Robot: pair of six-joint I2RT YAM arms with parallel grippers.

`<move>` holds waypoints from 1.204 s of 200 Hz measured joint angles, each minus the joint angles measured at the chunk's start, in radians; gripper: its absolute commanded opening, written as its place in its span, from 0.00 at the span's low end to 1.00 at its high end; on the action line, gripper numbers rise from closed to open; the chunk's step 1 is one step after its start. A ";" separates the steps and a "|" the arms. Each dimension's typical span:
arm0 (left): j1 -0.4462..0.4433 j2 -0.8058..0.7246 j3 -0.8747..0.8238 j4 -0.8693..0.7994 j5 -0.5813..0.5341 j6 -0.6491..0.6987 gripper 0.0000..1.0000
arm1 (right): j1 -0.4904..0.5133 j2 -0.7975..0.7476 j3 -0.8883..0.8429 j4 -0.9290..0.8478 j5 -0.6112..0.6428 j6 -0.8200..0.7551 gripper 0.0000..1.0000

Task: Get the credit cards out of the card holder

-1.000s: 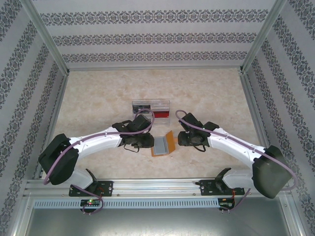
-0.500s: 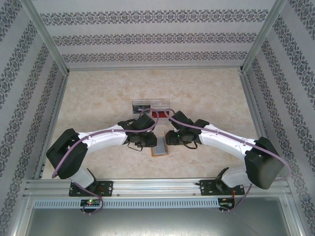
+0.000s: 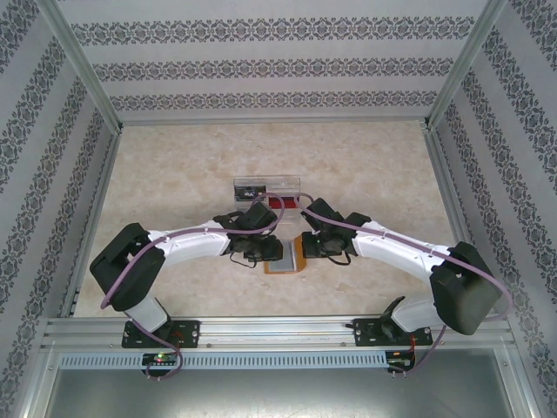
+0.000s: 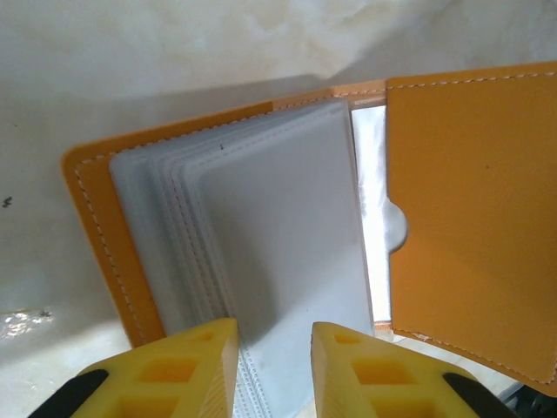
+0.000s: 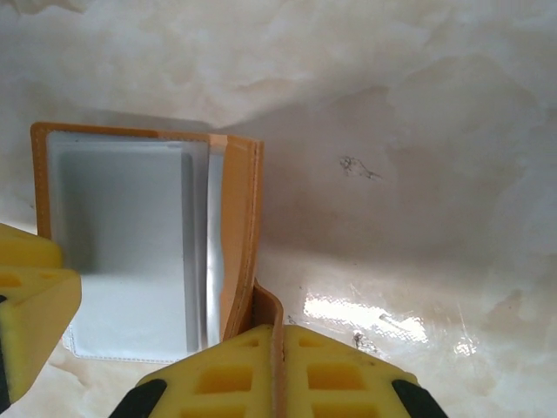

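Note:
The orange-tan card holder [image 3: 285, 259] lies open on the table between my two grippers. Its grey see-through sleeves [image 4: 278, 226] are fanned out; I cannot make out a card in them. My left gripper [image 4: 274, 335] stands over the sleeves' near edge, its jaws a little apart and pinching nothing. My right gripper [image 5: 280, 329] is shut on the edge of the holder's right cover [image 5: 239, 218], which stands up on edge. In the top view the left gripper [image 3: 261, 252] and right gripper [image 3: 307, 248] flank the holder. A red credit card [image 3: 283, 202] lies in the tray behind.
A clear plastic tray [image 3: 296, 183] sits just behind the grippers, with a dark item [image 3: 251, 187] in its left part. Patterned walls and metal rails close in the marble-look table [image 3: 174, 174] on three sides.
My right gripper has moved left to the holder's raised right cover and closed on it. The left arm has crept slightly right, staying over the sleeves.

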 measured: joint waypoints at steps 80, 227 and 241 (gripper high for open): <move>0.000 0.009 0.010 0.001 0.015 -0.002 0.38 | 0.000 -0.002 -0.022 0.010 0.011 0.006 0.00; -0.006 -0.038 0.021 0.061 0.019 -0.002 0.39 | 0.000 -0.002 -0.035 0.023 0.011 0.022 0.00; -0.005 -0.059 0.021 0.038 -0.014 -0.002 0.38 | 0.000 -0.002 -0.037 0.025 0.011 0.021 0.00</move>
